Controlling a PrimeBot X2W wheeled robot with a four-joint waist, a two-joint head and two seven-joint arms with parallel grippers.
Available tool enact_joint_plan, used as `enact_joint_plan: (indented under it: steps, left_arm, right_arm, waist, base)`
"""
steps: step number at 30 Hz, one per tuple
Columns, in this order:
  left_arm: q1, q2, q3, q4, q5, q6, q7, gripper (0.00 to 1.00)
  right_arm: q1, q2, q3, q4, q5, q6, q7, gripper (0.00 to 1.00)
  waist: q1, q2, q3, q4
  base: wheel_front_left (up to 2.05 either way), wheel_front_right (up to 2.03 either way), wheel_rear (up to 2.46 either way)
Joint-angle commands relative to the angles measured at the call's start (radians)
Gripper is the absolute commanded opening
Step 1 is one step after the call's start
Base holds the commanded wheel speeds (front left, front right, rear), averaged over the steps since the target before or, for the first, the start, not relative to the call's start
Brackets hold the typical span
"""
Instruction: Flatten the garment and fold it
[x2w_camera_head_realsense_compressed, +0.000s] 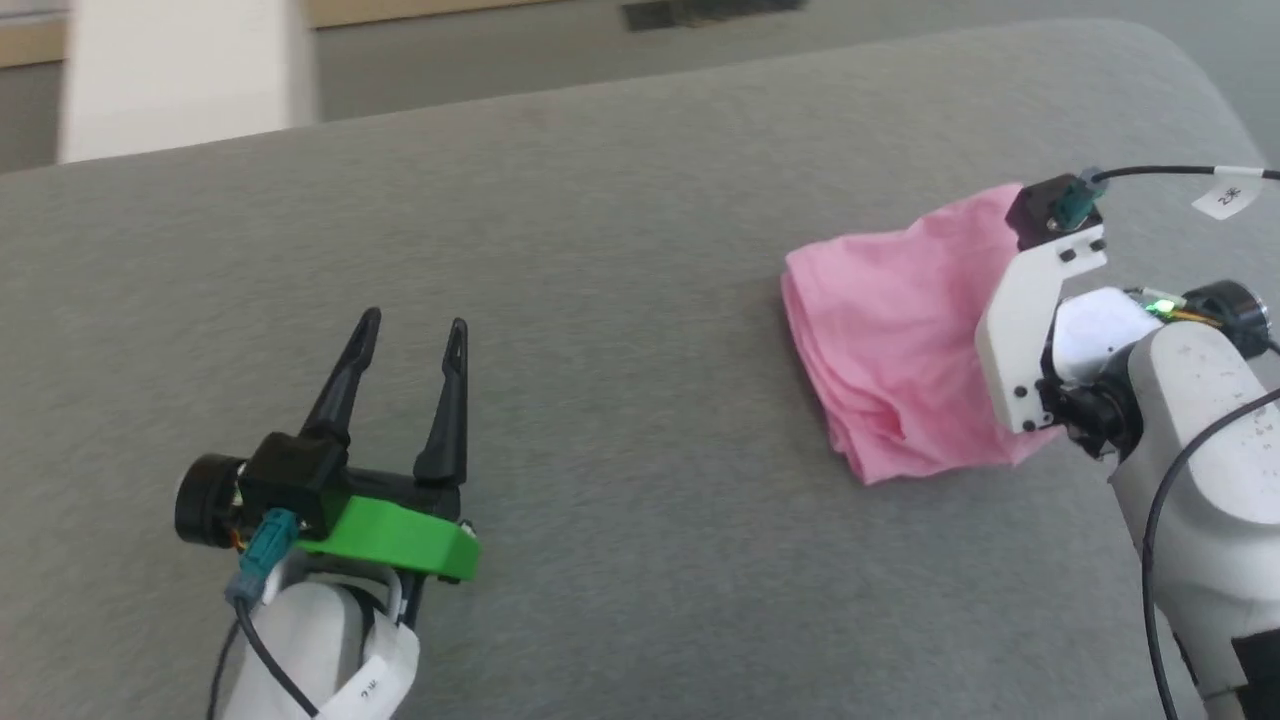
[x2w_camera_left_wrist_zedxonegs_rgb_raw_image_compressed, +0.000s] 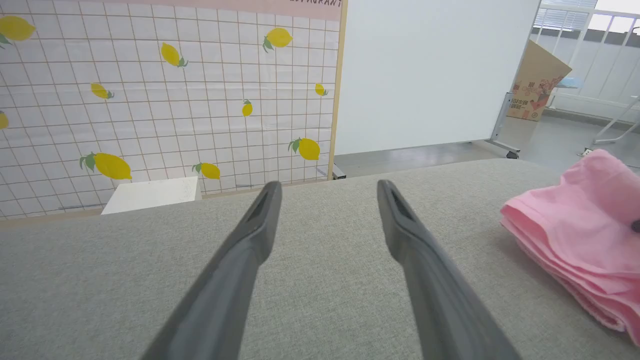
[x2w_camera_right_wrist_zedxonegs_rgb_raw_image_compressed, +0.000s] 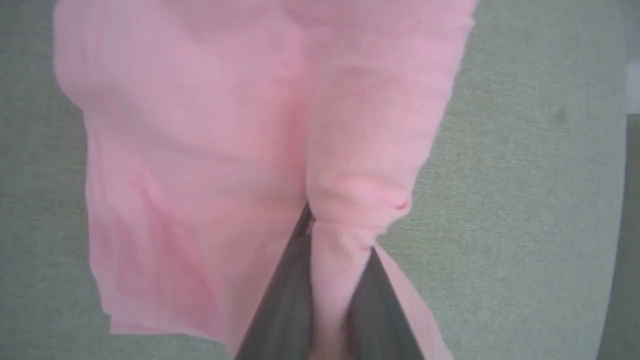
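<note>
The light pink garment (x2w_camera_head_realsense_compressed: 890, 340) lies bunched in a layered heap on the right of the grey cushioned surface (x2w_camera_head_realsense_compressed: 600, 300). Its waistband and tag are hidden in the folds. My right gripper (x2w_camera_right_wrist_zedxonegs_rgb_raw_image_compressed: 339, 230) is shut on a fold of the garment (x2w_camera_right_wrist_zedxonegs_rgb_raw_image_compressed: 200, 150), with cloth pinched between the two dark fingers. In the head view its white wrist mount (x2w_camera_head_realsense_compressed: 1030, 320) covers the garment's right side. My left gripper (x2w_camera_head_realsense_compressed: 415, 320) stands open at the lower left, well clear of the cloth. In the left wrist view the left gripper (x2w_camera_left_wrist_zedxonegs_rgb_raw_image_compressed: 328, 185) holds nothing, and the garment (x2w_camera_left_wrist_zedxonegs_rgb_raw_image_compressed: 575, 230) lies off to the right.
The grey surface ends at a rounded far edge (x2w_camera_head_realsense_compressed: 700, 80), with floor beyond. A white block (x2w_camera_head_realsense_compressed: 180, 70) stands past the far left edge. A lemon-patterned wall (x2w_camera_left_wrist_zedxonegs_rgb_raw_image_compressed: 165, 100), a white board (x2w_camera_left_wrist_zedxonegs_rgb_raw_image_compressed: 430, 70) and a cardboard box (x2w_camera_left_wrist_zedxonegs_rgb_raw_image_compressed: 537, 80) are behind.
</note>
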Motion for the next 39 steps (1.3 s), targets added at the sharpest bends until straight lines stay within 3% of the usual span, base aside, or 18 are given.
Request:
enact_joint_plan:
  steps: [1, 7, 13, 22, 30, 31, 32, 33, 39]
  left_arm:
    - [-0.018, 0.021, -0.005, -0.006, 0.009, -0.006, -0.004, 1.0]
    - [-0.035, 0.091, -0.028, -0.011, 0.02, -0.007, -0.004, 1.0]
    - [-0.052, 0.149, -0.055, -0.015, 0.022, -0.007, 0.003, 1.0]
    - [-0.078, 0.213, -0.068, -0.08, 0.018, -0.007, 0.06, 1.0]
    - [-0.069, 0.231, -0.058, -0.119, 0.009, 0.005, 0.076, 1.0]
    - [-0.064, 0.231, -0.055, -0.12, 0.006, 0.008, 0.074, 1.0]
    - [-0.06, 0.229, -0.053, -0.118, 0.002, 0.01, 0.071, 1.0]
    - [-0.054, 0.227, -0.052, -0.115, -0.001, 0.013, 0.067, 1.0]
    - [-0.026, 0.194, -0.062, -0.076, -0.024, 0.024, 0.034, 1.0]
  right_arm:
    - [-0.032, -0.004, -0.004, 0.012, -0.034, -0.002, -0.029, 0.0]
    - [-0.103, 0.011, -0.078, 0.091, -0.182, -0.002, -0.178, 0.0]
    - [-0.148, 0.059, -0.223, 0.18, -0.349, -0.002, -0.328, 0.0]
    - [-0.21, 0.102, -0.446, 0.256, -0.572, -0.002, -0.536, 0.0]
    - [-0.242, 0.13, -0.612, 0.331, -0.704, -0.002, -0.662, 0.0]
    - [-0.243, 0.133, -0.627, 0.339, -0.72, -0.002, -0.681, 0.42]
    - [-0.243, 0.135, -0.643, 0.346, -0.729, -0.002, -0.694, 0.58]
    - [-0.242, 0.136, -0.658, 0.353, -0.742, -0.002, -0.713, 1.0]
    - [-0.235, 0.13, -0.711, 0.386, -0.776, -0.002, -0.825, 1.0]
  waist:
    - [0.0, -0.0001, 0.078, -0.146]
    - [0.0, -0.0001, 0.139, -0.224]
    - [0.0, -0.0001, 0.192, -0.253]
    - [0.0, -0.0001, 0.256, -0.214]
    - [0.0, -0.0001, 0.263, -0.162]
    - [0.0, -0.0001, 0.258, -0.158]
    - [0.0, -0.0001, 0.252, -0.155]
    - [0.0, -0.0001, 0.244, -0.153]
    - [0.0, -0.0001, 0.165, -0.14]
  base:
    - [0.0, 0.0, 0.0]
    - [0.0, 0.0, 0.0]
    - [0.0, 0.0, 0.0]
    - [0.0, 0.0, 0.0]
    - [0.0, 0.0, 0.0]
    - [0.0, 0.0, 0.0]
    - [0.0, 0.0, 0.0]
    - [0.0, 0.0, 0.0]
    - [0.0, 0.0, 0.0]
